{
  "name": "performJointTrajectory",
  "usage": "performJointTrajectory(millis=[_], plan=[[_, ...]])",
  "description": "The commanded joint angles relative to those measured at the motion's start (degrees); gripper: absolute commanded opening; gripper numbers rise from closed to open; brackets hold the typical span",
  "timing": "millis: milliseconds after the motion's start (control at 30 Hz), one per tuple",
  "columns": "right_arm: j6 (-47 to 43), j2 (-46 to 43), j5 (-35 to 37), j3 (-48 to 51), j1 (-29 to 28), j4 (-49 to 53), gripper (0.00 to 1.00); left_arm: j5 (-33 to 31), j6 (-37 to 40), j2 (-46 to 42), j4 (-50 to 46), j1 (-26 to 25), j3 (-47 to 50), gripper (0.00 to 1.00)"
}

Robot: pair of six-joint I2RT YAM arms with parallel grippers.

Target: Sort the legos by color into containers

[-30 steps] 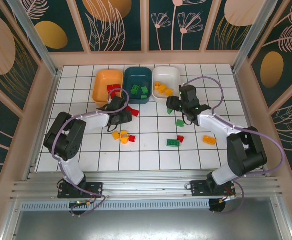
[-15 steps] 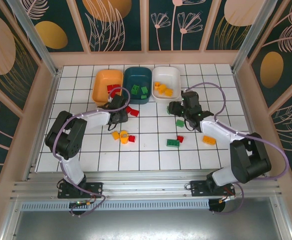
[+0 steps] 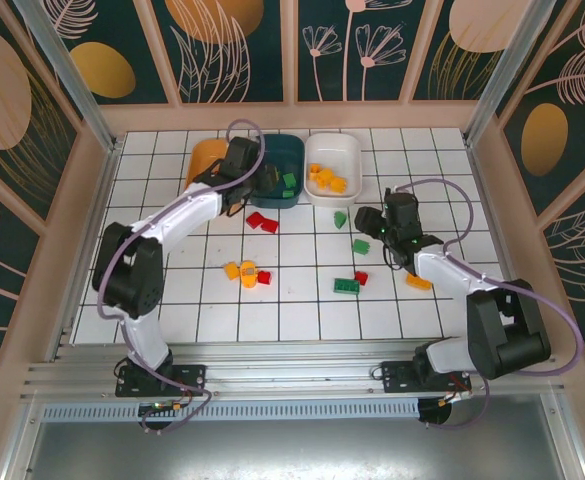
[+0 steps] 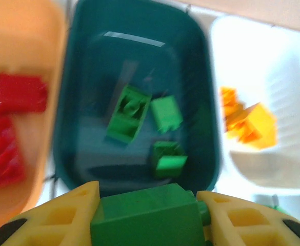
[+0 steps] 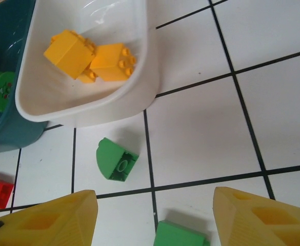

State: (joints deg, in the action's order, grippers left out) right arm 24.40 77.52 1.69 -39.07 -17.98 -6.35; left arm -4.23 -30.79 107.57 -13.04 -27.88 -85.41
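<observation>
Green lego [image 4: 147, 216] in left gripper [image 4: 150, 209], bottom cut off, orange tub [image 4: 21, 36] blurred

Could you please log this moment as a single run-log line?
left pincer: shut on green brick, at teal tub | right pincer: open, empty, facing loose green piece beside white tub | stage: sorting unfinished

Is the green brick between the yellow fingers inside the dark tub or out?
Out: the green brick is clamped in the left gripper, near the rim of the teal tub.

No legible text, labels, brands, numbers or signs anywhere in view
</observation>
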Motion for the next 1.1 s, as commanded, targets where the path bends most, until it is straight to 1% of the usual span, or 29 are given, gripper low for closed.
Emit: performJointTrajectory(millis=[0, 100, 300, 367, 433, 567, 600, 633, 700, 767, 900, 967, 1067], plan=[[2.2, -1.5, -0.6, 1.7, 0.4, -4.7, 0.62, 3.4, 2.6, 8.2, -0.7, -0.3, -7.9, 0.36], [2.4, -1.1, -0.6, 2.1, 0.4, -5.3, 0.62, 4.0, 3.7, 14.3, -2.5, -0.3, -15.9, 0.36], [2.6, -0.5, -2.4, 2.4, 0.4, -6.1, 0.62, 6.8, 4.4, 22.1, -5.0, -0.3, -25.6, 0.4], [2.6, -0.2, -2.6, 2.4, 0.5, -6.2, 0.62, 7.3, 4.3, 23.4, -5.4, -0.3, -26.8, 0.43], [2.6, 0.2, -2.7, 2.4, 0.4, -6.4, 0.62, 8.2, 4.2, 24.2, -5.4, -0.3, -27.2, 0.51], [2.5, 0.7, -2.9, 2.2, 0.4, -6.3, 0.62, 7.0, 4.3, 24.2, -6.9, -0.3, -26.9, 0.56], [2.4, 0.7, -3.0, 2.2, 0.3, -6.3, 0.62, 6.7, 4.4, 24.0, -7.2, -0.3, -26.5, 0.6], [2.4, 0.7, -2.9, 2.2, 0.4, -6.3, 0.62, 6.5, 4.5, 23.8, -7.3, -0.3, -26.1, 0.62], [2.4, 0.7, -2.7, 2.2, 0.3, -6.3, 0.62, 5.6, 4.5, 23.1, -7.9, -0.3, -25.3, 0.63], [2.4, 0.7, -2.7, 2.2, 0.3, -6.3, 0.62, 5.3, 4.5, 22.1, -7.7, -0.3, -24.2, 0.67], [2.2, 0.6, -2.4, 2.2, 0.2, -6.0, 0.62, 4.7, 4.1, 19.3, -7.4, -0.3, -21.8, 0.67], [2.1, 0.1, -2.2, 2.3, 0.2, -5.9, 0.62, 5.1, 3.6, 15.3, -5.3, -0.3, -17.2, 0.67], [2.1, -0.6, -1.9, 2.6, 0.0, -6.0, 0.62, 5.6, 2.1, 5.6, 0.4, -0.3, -4.8, 0.69]])
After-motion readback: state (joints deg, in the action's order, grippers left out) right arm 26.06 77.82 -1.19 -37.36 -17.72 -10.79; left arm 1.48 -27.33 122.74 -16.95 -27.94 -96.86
